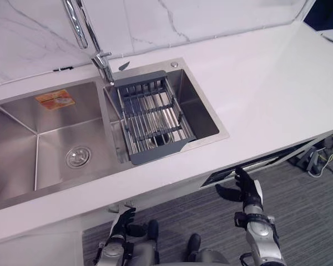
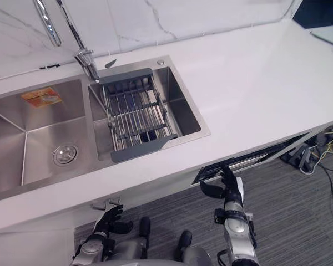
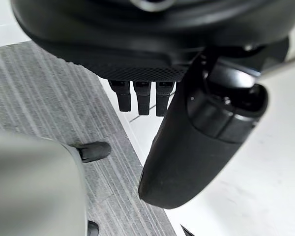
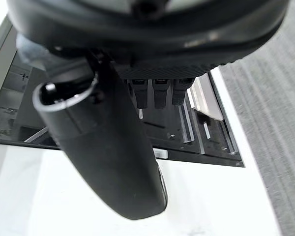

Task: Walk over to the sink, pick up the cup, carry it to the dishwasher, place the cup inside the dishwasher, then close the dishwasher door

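Presently, the white surface spans the scene, with a two-basin steel sink set into it. A grey drain rack bridges the right basin, and the faucet rises behind the divider. Below the front edge of the surface, the dishwasher shows as a dark opening; the right wrist view shows racks inside it.

The right hand hangs just in front of that opening, fingers apart and relaxed, holding nothing. The left hand hangs low beside the cabinet under the left basin, fingers loosely extended, also empty.

A small dark shape lies under the rack bars in the right basin. It is probably the cup, but the bars hide too much to confirm this.

Handling estimate: the cup is likely rigid and light, possibly wet and therefore slippery. Reach it through the open part of the basin beside the rack. Take hold round the wall at mid-height, thumb opposite the fingers, with a firm grip and without jerking.
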